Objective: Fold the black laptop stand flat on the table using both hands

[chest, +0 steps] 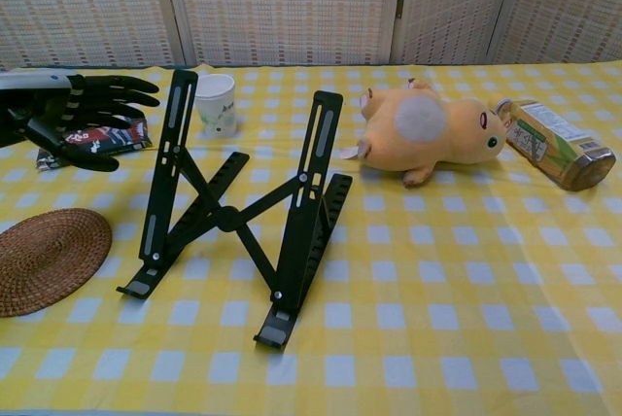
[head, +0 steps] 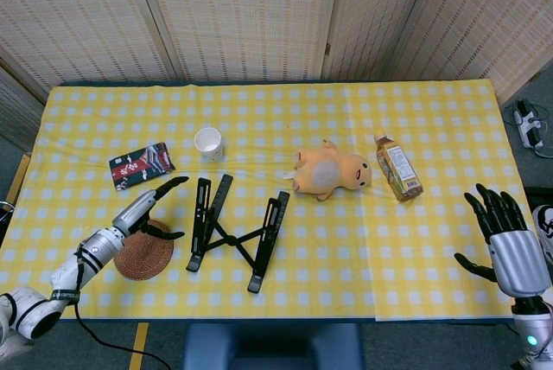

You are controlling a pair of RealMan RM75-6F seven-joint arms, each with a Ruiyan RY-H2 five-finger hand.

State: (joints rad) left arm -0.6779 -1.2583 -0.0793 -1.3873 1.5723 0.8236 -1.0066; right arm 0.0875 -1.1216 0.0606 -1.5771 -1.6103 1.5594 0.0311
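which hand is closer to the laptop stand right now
Left. The left hand hovers open just beside the laptop stand, above the woven coaster. The right hand is at the table's right edge.

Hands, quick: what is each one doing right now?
Left hand: open, holding nothing, beside the stand.
Right hand: open, holding nothing.

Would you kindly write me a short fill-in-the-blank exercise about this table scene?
1. The black laptop stand is ____, not yet folded flat.
2. The hand nearest the stand is the ____ hand, its fingers spread and holding nothing.
3. The bottle lies on its ____ beside the plush toy.
4. The right hand hovers at the table's ____ edge.

Missing words: open; left; side; right
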